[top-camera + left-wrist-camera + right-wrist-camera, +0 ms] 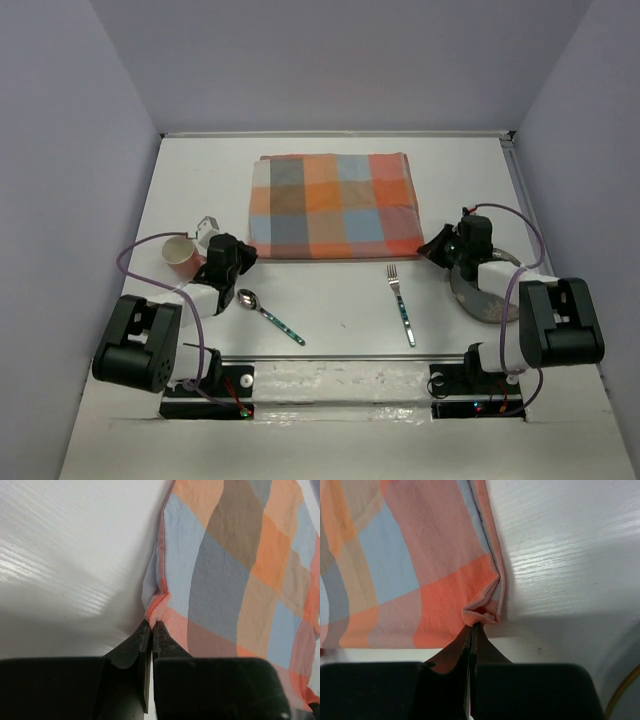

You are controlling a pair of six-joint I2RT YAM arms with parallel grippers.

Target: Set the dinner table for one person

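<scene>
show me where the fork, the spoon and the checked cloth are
fork (401, 305): top external view, where the neck meets the handle
spoon (272, 319): top external view, middle of the handle
checked cloth (335, 205): top external view, centre of the fabric

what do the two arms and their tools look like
The left arm and right arm are chunky black housings joined by white links, each trailing a thin purple cable. The left tool and right tool each have two black wedge-shaped fingers tapering to narrow tips. Small red and green lights show at the bases.
</scene>
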